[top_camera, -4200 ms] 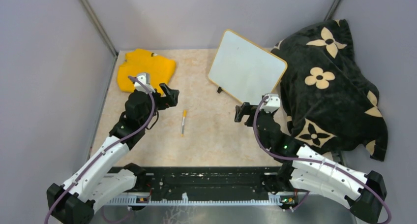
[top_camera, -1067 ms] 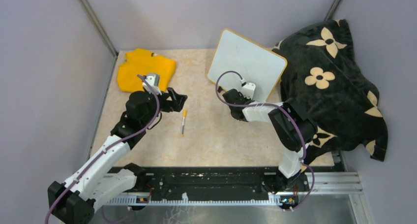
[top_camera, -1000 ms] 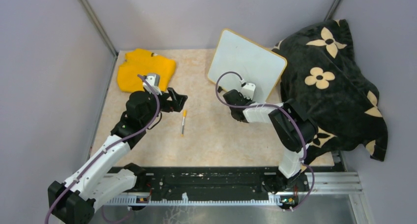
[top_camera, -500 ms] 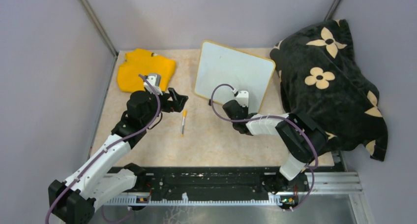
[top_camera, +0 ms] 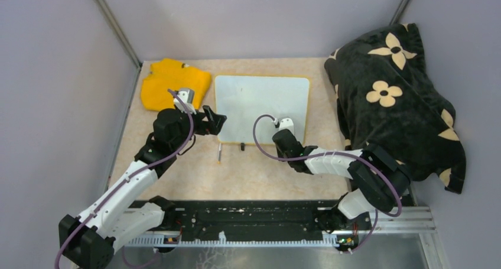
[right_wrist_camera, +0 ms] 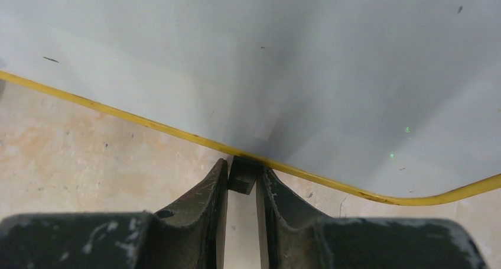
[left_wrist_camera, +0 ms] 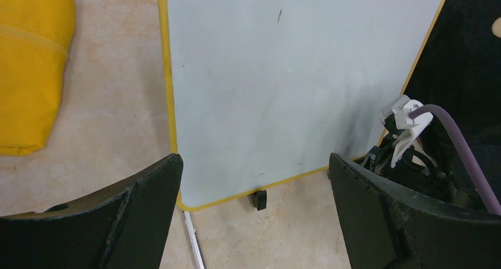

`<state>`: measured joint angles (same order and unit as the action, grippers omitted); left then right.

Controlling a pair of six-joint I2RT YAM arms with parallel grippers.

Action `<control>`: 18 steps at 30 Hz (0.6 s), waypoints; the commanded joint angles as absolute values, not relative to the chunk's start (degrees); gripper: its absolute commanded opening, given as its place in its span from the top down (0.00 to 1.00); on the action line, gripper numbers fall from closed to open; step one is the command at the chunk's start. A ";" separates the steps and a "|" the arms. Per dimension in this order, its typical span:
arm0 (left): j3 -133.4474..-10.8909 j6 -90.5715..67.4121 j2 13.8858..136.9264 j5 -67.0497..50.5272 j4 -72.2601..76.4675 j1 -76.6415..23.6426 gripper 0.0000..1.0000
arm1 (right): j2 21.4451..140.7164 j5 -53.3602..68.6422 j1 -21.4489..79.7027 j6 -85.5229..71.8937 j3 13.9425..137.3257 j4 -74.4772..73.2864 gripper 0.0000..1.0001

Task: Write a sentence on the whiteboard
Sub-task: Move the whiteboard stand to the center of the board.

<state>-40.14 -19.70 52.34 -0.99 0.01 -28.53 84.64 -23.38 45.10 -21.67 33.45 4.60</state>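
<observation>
From above, the flat white whiteboard with a yellow rim (top_camera: 262,100) lies in the middle of the table by the far edge. My left gripper (top_camera: 215,122) sits at the board's left side. My left wrist view shows its fingers spread wide apart. In my right wrist view, my right gripper (right_wrist_camera: 242,183) pinches the board's small black foot (right_wrist_camera: 242,173).

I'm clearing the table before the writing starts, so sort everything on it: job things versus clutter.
For the job:
whiteboard, blank, lying flat
its black foot, pinched by the right gripper
marker, poking out from under the board's near edge

Lying about:
yellow cloth
black flowered blanket
</observation>
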 commanded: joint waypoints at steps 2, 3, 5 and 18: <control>-39.70 -19.86 52.40 -2.05 2.07 -28.80 0.01 | 80.50 -18.63 46.41 -17.21 32.54 2.63 1.00; -39.75 -19.86 52.40 -2.18 2.07 -28.80 0.01 | 80.29 -19.16 46.45 -17.02 32.52 2.34 1.00; -39.70 -19.86 52.49 -2.20 2.04 -28.72 0.01 | 80.00 -20.74 46.41 -16.93 32.67 1.83 1.00; -39.70 -19.95 53.00 -2.37 2.02 -28.83 0.01 | 79.99 -22.88 46.42 -22.19 32.27 1.05 0.59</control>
<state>-40.14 -19.70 52.69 -1.45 0.01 -28.53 82.08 -21.93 45.76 -19.97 32.32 1.78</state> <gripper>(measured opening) 0.989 0.353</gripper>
